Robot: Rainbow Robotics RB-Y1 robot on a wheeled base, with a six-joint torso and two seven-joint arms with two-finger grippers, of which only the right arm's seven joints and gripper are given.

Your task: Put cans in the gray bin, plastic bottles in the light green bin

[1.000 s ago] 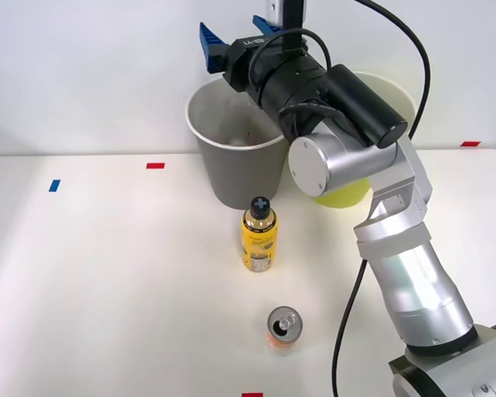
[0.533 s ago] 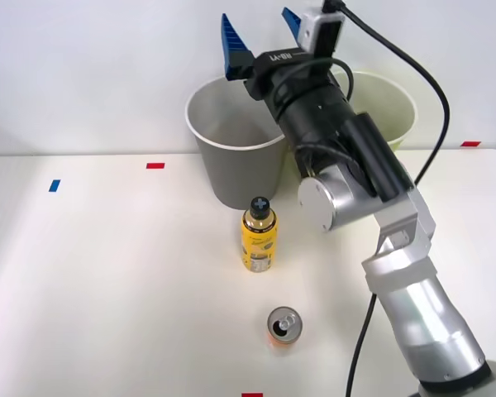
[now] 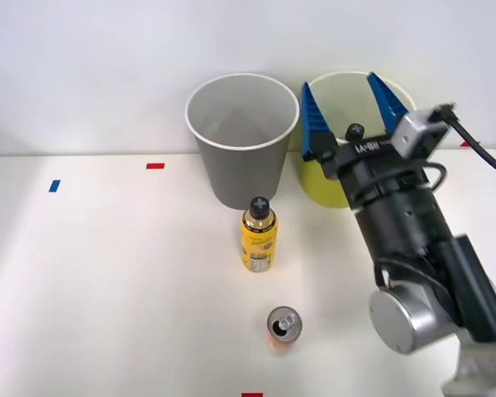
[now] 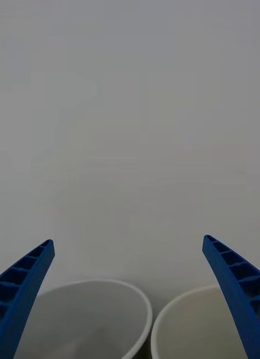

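Front view: the gray bin [image 3: 241,145] stands left of the jaws, with the yellow plastic bottle [image 3: 259,236] upright on the table [image 3: 107,281] before it and the orange can [image 3: 284,327] nearer still. The right arm's jaws [image 3: 349,107] are spread wide and empty, their blue fingers [image 3: 314,124] raised in front of the light green bin [image 3: 339,91].

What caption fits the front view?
Open right gripper raised before the light green bin; bottle and can wait on the table.
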